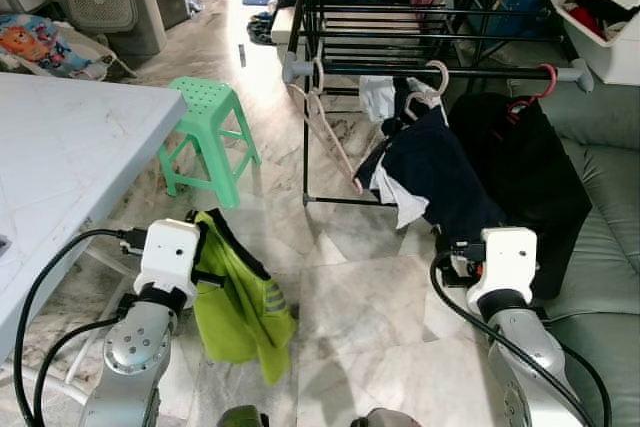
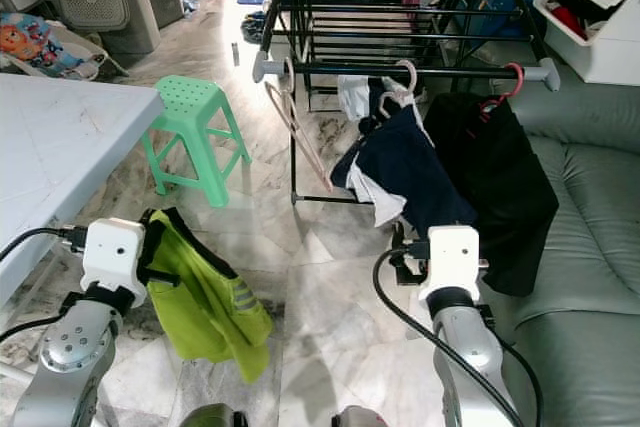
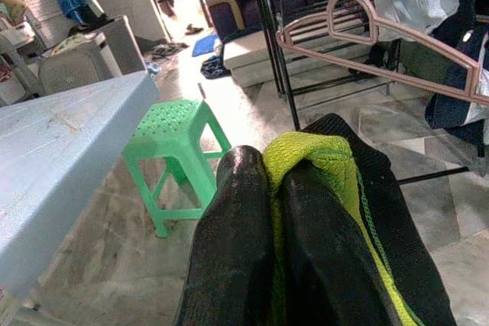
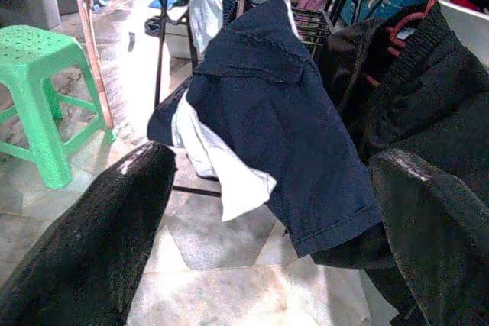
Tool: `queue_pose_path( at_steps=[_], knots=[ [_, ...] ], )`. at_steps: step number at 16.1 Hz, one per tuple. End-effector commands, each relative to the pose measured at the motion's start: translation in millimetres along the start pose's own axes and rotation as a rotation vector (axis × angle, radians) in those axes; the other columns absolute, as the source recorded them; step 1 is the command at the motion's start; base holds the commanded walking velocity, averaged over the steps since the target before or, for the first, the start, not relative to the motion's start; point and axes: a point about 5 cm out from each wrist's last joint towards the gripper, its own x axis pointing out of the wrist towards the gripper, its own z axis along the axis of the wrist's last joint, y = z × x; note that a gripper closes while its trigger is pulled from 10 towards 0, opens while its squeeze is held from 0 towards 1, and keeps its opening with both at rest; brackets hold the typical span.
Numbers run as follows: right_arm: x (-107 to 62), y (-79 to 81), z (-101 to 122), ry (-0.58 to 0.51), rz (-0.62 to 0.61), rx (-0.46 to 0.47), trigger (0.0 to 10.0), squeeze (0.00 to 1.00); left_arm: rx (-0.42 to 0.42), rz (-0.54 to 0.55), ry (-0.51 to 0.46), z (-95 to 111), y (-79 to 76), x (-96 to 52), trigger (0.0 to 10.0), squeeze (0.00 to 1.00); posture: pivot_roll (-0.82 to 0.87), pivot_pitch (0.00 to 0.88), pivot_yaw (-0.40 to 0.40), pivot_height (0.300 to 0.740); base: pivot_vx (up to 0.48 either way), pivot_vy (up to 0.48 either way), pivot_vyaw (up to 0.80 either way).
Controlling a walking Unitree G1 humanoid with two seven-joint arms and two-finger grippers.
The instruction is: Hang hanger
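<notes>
Lime-green garment with black trim is pinched by left gripper. Right gripper is held spread before navy jacket. Beyond, empty pink plastic hanger is hooked on black metal drying rack.

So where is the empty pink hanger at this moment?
The empty pink hanger hangs from the left end of the drying rack's front bar, left of the navy garment and right of the green stool.
</notes>
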Motion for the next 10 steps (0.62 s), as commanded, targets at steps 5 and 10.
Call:
queue_pose_path(
  at_steps=[5,10],
  knots=[
    [10.3,13.0,6.5,-0.035,0.049,0.021,10.0,0.00,0.015,-0.029,-0.072,16.8,-6.1,22.0,10.0,0.00,0.00,0.035,0.026,0.740,0.000,0.000,0.00],
    [10.2,13.2,6.3,-0.029,0.054,0.013,10.0,0.00,0.015,-0.028,-0.072,16.8,-6.1,22.0,10.0,0.00,0.00,0.035,0.026,0.740,0.000,0.000,0.00]
  ],
)
